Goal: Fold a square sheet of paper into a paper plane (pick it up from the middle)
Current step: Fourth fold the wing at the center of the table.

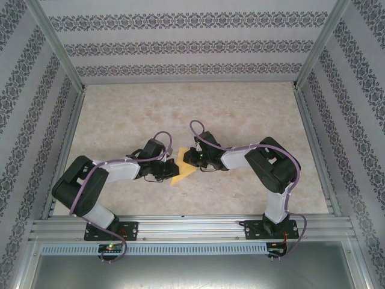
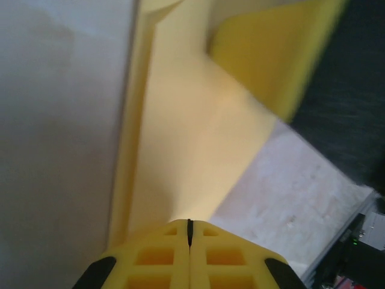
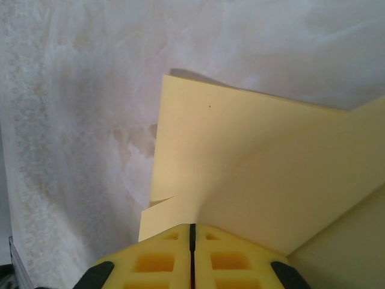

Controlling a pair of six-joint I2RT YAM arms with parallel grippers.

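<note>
The square sheet of paper [image 1: 182, 173] is yellow and folded into layers, and it sits between the two grippers just above the middle of the table. My left gripper [image 1: 170, 173] is shut on it from the left. In the left wrist view the paper [image 2: 192, 138] rises out of the closed gripper [image 2: 189, 232], with a flap curling up at the far end. My right gripper [image 1: 188, 158] is shut on it from the right. The right wrist view shows creased paper [image 3: 252, 162] running out from between the closed gripper [image 3: 192, 232], with a small flap edge at its left.
The marbled beige table top [image 1: 240, 120] lies under both arms. Patterned walls [image 1: 192, 48] enclose it on three sides, and an aluminium rail [image 1: 192, 226] runs along the near edge with the arm bases bolted to it.
</note>
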